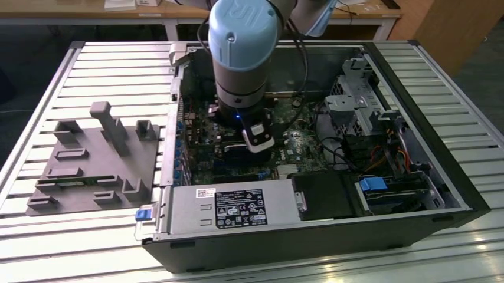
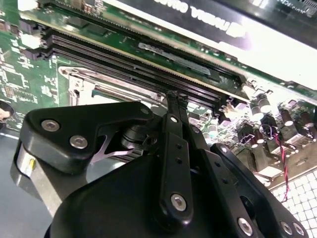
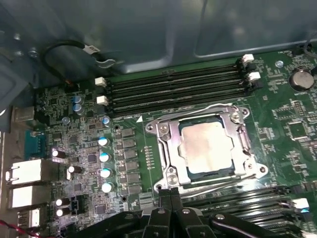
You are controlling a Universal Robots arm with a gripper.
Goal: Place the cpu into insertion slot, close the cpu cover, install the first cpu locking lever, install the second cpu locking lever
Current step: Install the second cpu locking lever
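The cpu (image 3: 205, 148), a dull silver-beige square, lies in the insertion slot (image 3: 250, 166) on the green motherboard. The silvery cpu cover (image 3: 171, 144) lies flat around it, with the chip showing through its window. A thin wire lever (image 3: 193, 113) runs along one side of the socket and another (image 3: 223, 179) along the opposite side. My gripper (image 3: 171, 194) is shut, fingertips together at the socket's corner near the second lever, with nothing visible between them. In the second wrist view the gripper (image 2: 176, 99) points down beside the silvery frame (image 2: 84, 84). The exterior view has the gripper (image 1: 258, 144) deep inside the open computer case.
Long black memory slots (image 3: 173, 87) flank the socket. Small capacitors (image 3: 104, 158) stand on one side. A grey power-supply box (image 1: 228, 209) sits at the case's near edge, with cables (image 1: 346, 153) and drive bays to the exterior view's right. A grey fixture block (image 1: 94, 159) lies on the slatted table.
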